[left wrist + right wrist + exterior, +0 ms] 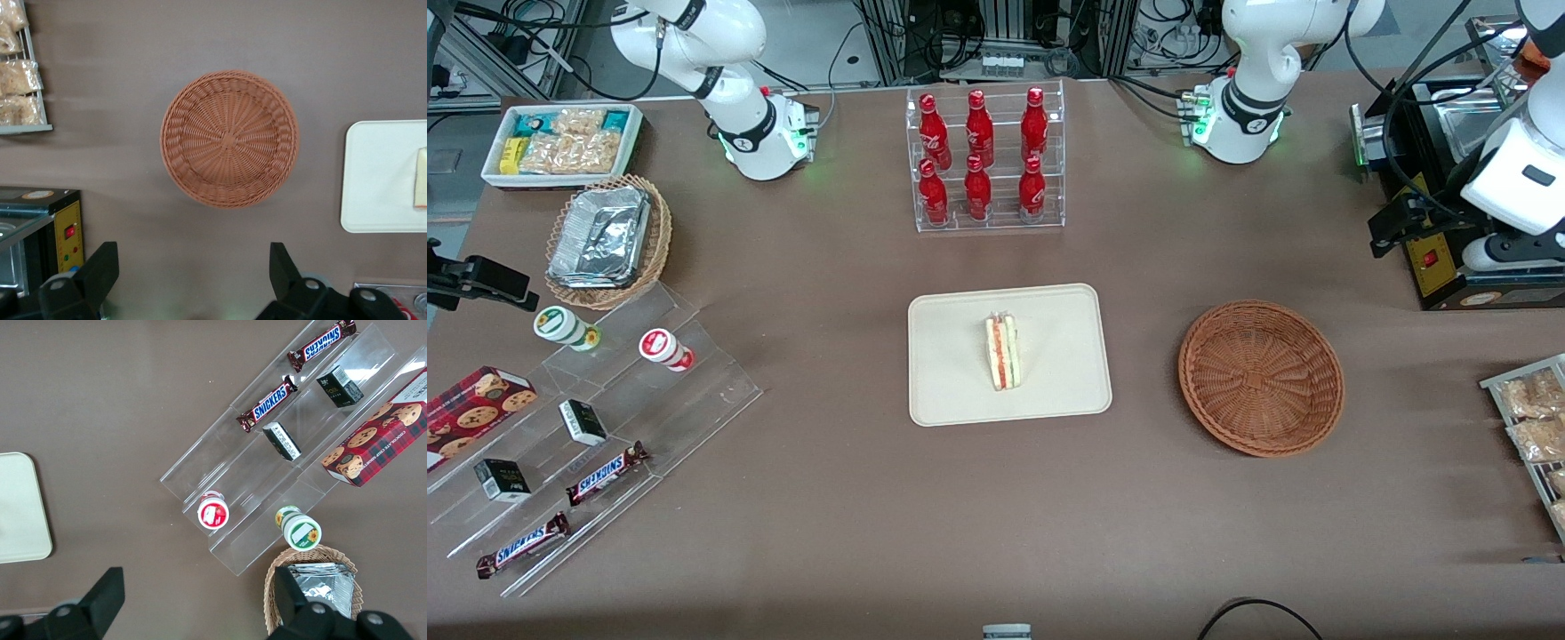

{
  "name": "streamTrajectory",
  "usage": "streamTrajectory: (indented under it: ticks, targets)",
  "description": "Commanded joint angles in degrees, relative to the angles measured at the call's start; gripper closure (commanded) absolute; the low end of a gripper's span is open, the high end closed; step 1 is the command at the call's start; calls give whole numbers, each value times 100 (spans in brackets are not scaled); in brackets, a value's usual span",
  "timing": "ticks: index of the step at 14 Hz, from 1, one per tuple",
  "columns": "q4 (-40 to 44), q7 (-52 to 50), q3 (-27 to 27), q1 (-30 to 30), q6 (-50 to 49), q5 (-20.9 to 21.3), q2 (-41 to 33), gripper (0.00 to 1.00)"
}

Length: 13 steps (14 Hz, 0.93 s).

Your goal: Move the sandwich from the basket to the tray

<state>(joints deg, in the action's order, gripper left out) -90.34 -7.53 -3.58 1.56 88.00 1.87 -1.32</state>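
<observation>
My pincer [190, 277] hangs high above the brown table [1049, 516] with its two dark fingers [100, 270] spread wide apart and nothing between them. In my wrist view the fingers frame bare tabletop just beside the basket [229, 139], which I will use as my landmark.

The basket [1261, 378] is a round, reddish-brown wicker bowl, and its woven floor is bare all the way to the rim. The tray [1009, 354] lies flat on the table beside the basket, toward the parked arm's end, with a strip of table between the two, so they are near but not touching. The sandwich [1002, 351] stands on the tray, roughly at its middle, with its red-orange and green filling layers facing up (in my wrist view only a pale corner of the sandwich [420, 179] shows, at the cut-off edge of the tray [380, 177]).

Farther from the front camera than the basket, and toward the parked arm's end, a clear rack of red bottles [984, 156] stands upright. On the working arm's end of the table from the basket sits a black appliance [1449, 231] with a yellow panel and a red switch, and nearer the front camera than that, a wire rack of snack packets [1534, 418] lies close to the table edge
</observation>
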Motion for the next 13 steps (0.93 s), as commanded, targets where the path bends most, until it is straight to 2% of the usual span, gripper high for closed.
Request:
streamTrajectory:
  ticks: [1,3,4,13]
  targets:
    - [254,233,59,-129,50,-214,159,0]
    - [219,1082,68,-375,165,-301,123,0]
    - [245,1174,86,-376,147,-301,123,0]
    - [324,858,94,-305,367,-213,299,0]
